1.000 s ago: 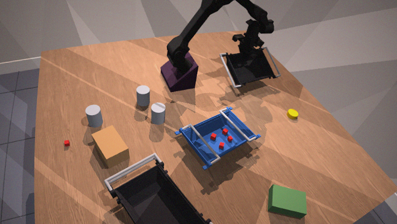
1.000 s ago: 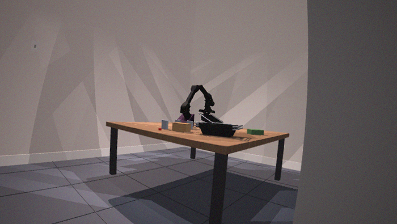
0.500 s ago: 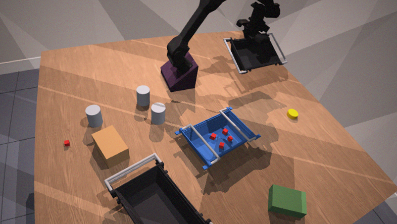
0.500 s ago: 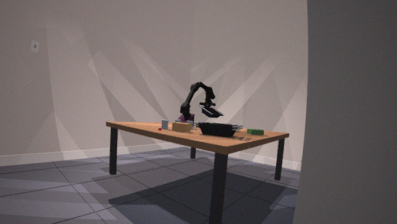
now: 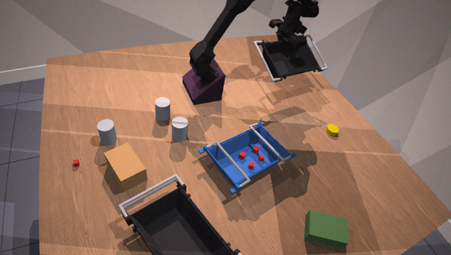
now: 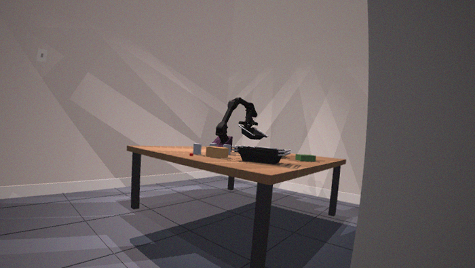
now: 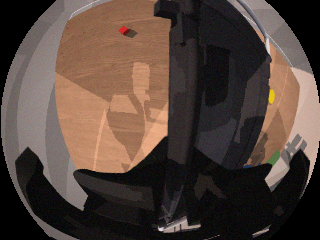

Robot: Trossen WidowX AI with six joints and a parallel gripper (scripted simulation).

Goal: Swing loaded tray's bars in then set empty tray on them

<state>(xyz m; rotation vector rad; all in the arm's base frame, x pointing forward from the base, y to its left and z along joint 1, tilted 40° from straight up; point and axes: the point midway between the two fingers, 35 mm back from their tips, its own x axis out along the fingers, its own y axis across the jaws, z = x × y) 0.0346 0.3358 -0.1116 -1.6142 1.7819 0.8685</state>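
The empty tray (image 5: 288,59), small and black with white wire bars at its two ends, hangs under my hand (image 5: 289,34) above the far right corner of the table (image 5: 359,175); my fingers are clamped on its wall. Nearer the middle stands the blue loaded tray (image 5: 222,160) with four red blocks (image 5: 251,156) inside and both of its bars (image 5: 232,161) lying in across its top. A larger black tray (image 5: 177,227) sits at the near edge.

From the exterior view, the empty tray (image 6: 253,132) is tilted and raised well above the table (image 6: 236,169).

From the wrist, the tray's dark wall (image 7: 190,94) runs up the middle; my fingertips seem to grip it, though shadow hides the contact.
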